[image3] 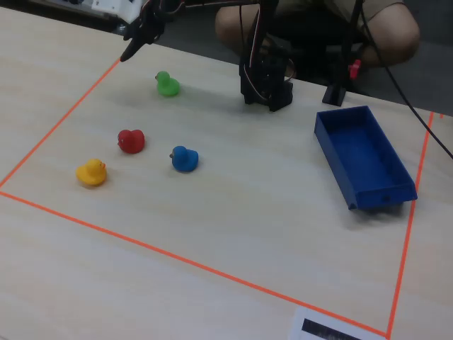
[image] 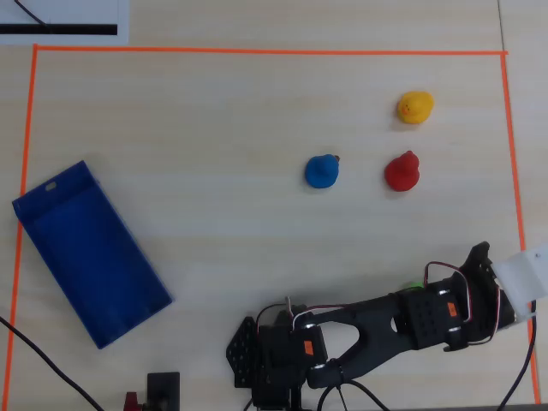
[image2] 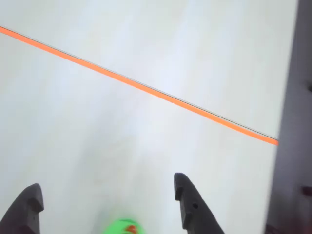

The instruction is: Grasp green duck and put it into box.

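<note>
The green duck (image3: 168, 85) sits on the tabletop (image3: 233, 198), apart from the other ducks and far from the box (image3: 364, 163). It looks light, soft and rounded; squeezing the body sides seems safest. The hand (image2: 109, 197) hovers above, fingers apart, empty. In the overhead view the arm (image: 385, 321) nearly hides the duck.

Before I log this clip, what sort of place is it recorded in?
Probably a hobby or lab tabletop set up for robot practice: a light wood table with an orange tape border marking a work area, toy ducks such as the green duck, a blue box, and a seated person behind the arm.
</note>
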You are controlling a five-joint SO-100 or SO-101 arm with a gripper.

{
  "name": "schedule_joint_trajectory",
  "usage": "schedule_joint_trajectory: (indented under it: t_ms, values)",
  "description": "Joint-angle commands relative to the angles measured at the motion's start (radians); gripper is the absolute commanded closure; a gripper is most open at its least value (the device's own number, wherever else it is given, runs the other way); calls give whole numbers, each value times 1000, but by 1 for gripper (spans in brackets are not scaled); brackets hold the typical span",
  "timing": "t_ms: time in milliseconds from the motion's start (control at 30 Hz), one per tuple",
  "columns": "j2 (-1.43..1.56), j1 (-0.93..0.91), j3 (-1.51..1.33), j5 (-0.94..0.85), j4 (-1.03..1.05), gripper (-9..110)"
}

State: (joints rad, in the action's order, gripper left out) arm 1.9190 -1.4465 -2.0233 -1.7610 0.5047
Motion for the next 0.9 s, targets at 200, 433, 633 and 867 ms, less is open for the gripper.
schedule_joint_trajectory:
  t_ms: [200,433,633,867]
  values:
    - [109,-98,-135,-94,-38,66]
    - [178,-118,-319,-160,-48,66]
    - [209,-112,-391,-166,-43,66]
    - [204,-110,-446,-170,-92,66]
